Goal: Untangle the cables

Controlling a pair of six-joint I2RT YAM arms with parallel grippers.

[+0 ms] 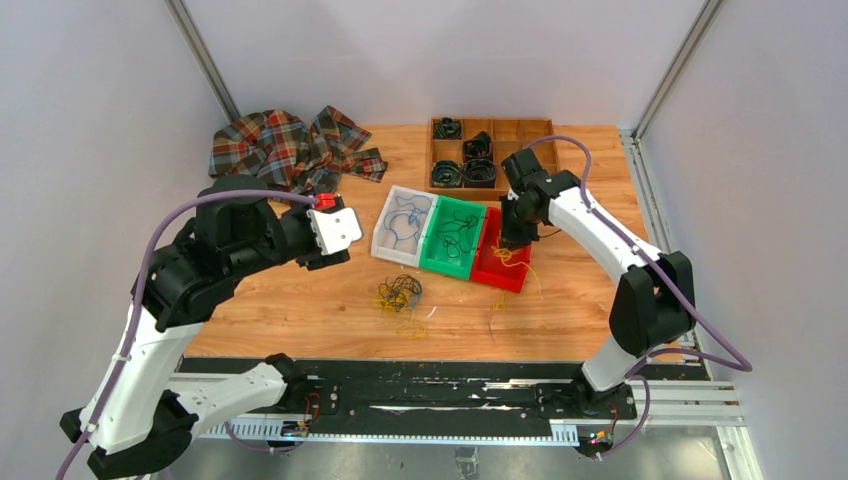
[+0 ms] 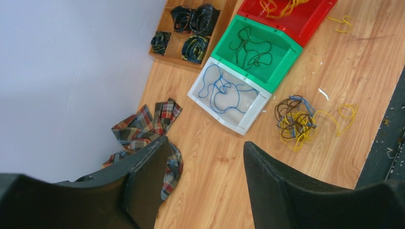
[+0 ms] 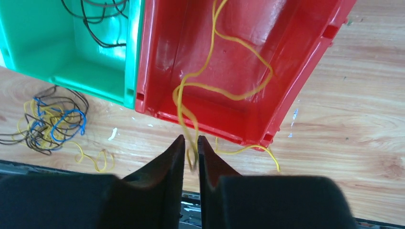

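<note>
Currently, a yellow cable (image 3: 234,98) is pinched by the right end effector (image 3: 191,139). The left end effector (image 2: 205,143) is seen released.

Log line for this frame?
left gripper: open, empty | right gripper: shut on yellow cable trailing into red bin | tangled clump: on table, untouched

The left arm (image 1: 160,300) rises from its base at seven o'clock of the top view, bends and reaches toward three o'clock. The left tool (image 2: 204,141) hangs above the desk with its two fingers (image 2: 143,186) well apart and nothing between them. The right arm (image 1: 640,290) climbs from five o'clock, folds at the elbow and stretches toward ten o'clock, and the right tool (image 3: 191,139) points down, its fingers all but together on a yellow cable (image 3: 229,93) caught in the narrow slit.
</note>
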